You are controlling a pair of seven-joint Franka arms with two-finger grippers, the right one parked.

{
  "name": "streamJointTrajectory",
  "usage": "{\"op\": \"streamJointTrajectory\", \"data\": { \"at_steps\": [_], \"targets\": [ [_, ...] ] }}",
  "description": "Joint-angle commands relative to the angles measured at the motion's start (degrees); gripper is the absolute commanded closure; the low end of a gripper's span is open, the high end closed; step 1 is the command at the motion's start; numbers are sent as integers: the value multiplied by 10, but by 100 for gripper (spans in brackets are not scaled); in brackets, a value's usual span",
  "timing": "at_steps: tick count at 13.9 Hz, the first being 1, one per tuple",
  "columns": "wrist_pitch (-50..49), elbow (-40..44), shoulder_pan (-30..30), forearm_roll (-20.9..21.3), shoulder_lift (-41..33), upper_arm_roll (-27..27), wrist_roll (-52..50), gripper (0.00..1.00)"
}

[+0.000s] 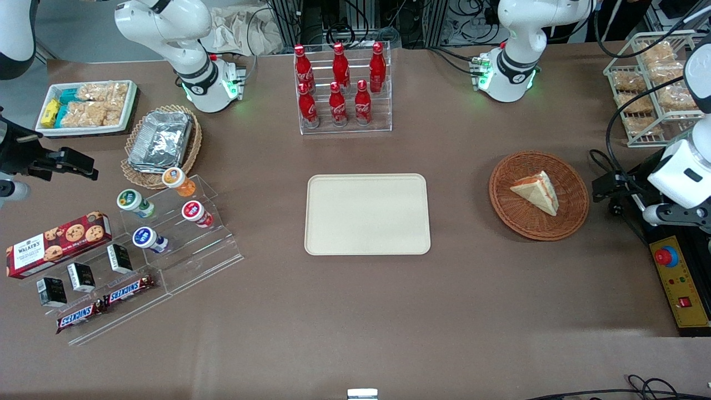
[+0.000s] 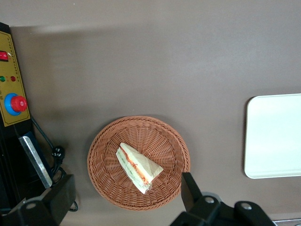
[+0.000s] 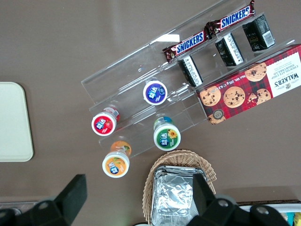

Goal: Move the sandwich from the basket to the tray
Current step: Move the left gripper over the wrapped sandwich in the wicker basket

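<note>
The sandwich is a pale triangular wedge with red-orange filling, lying in the round reddish-brown wicker basket toward the working arm's end of the table. The cream-beige tray lies flat at the table's middle and holds nothing. My left gripper hangs above the table beside the basket, clear of it and holding nothing. In the left wrist view the sandwich lies in the basket, seen between my gripper's widely spread black fingers, and the tray's edge also shows.
A black-and-yellow control box with a red button sits by the working arm, also in the left wrist view. A clear rack of red cola bottles stands farther from the camera than the tray. A wire snack rack stands near the working arm's base. Acrylic snack stands lie toward the parked arm's end.
</note>
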Motion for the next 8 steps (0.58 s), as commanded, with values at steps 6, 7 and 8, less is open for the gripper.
{"op": "streamJointTrajectory", "data": {
  "at_steps": [6, 7, 8],
  "targets": [
    [-16, 5, 5, 2, 1, -7, -2, 0],
    [-21, 5, 5, 2, 1, -7, -3, 0],
    [-28, 5, 5, 1, 1, -7, -5, 0]
  ]
}}
